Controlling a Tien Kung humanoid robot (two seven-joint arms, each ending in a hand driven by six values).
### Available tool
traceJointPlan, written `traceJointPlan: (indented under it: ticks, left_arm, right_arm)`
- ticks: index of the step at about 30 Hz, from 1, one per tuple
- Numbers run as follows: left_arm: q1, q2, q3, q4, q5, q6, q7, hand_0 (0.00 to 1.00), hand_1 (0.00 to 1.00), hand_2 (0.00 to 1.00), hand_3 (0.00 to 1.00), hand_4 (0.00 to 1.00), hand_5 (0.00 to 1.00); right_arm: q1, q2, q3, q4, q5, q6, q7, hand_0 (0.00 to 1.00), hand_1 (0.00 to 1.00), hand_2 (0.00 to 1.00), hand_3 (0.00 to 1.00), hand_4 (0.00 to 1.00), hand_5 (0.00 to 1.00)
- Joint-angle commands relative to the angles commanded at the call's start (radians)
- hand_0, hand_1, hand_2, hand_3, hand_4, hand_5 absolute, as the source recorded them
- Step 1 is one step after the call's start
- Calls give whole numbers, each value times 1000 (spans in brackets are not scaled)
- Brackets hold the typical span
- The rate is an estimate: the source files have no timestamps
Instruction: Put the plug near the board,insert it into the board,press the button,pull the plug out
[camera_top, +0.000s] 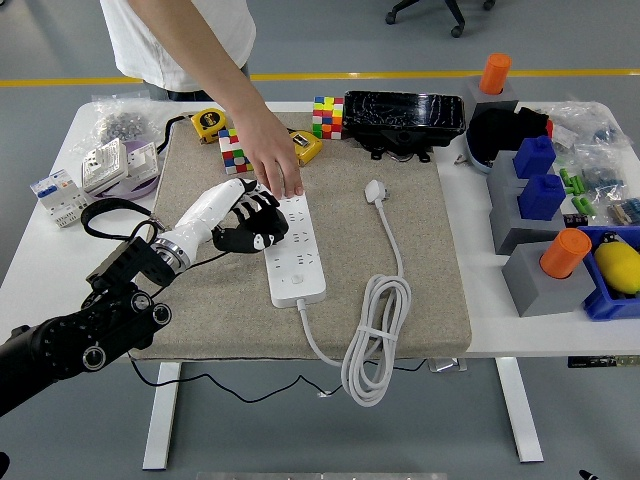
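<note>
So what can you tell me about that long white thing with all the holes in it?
That is the power strip, a long white plastic board lying flat on the tan mat. Rows of socket holes run down it, with a round button near its closer end. Nothing is plugged in. Its white cable leaves the near end, coils in a bundle, and runs to the plug lying to its right. A person's hand presses its far end, and the robot's left hand reaches over its left edge.
</note>
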Motion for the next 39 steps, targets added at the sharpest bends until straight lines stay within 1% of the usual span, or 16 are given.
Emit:
traceJointPlan:
  ticks: [3,10,13,39]
  left_arm:
    - [-11,0,21,12,8,-2,-1,335,351,428,561,573,2]
    - [-14,1,32,27,18,-5,-6,335,350,428,561,573,2]
    - [-15,2,35,38,17,-12,-10,335,350,428,561,573,2]
    - [-10,28,43,52,32,-15,-20,343,354,426,561,568,2]
  right_arm:
    - [0,-1,0,0,0,0,0,679,687,695,597,933,529]
    - [0,-2,-2,0,1,0,0,679,687,696,597,934,530]
    - [0,-1,-2,1,1,0,0,679,687,696,597,934,530]
    - [-2,-1,-3,2,0,0,0,680,687,696,597,933,529]
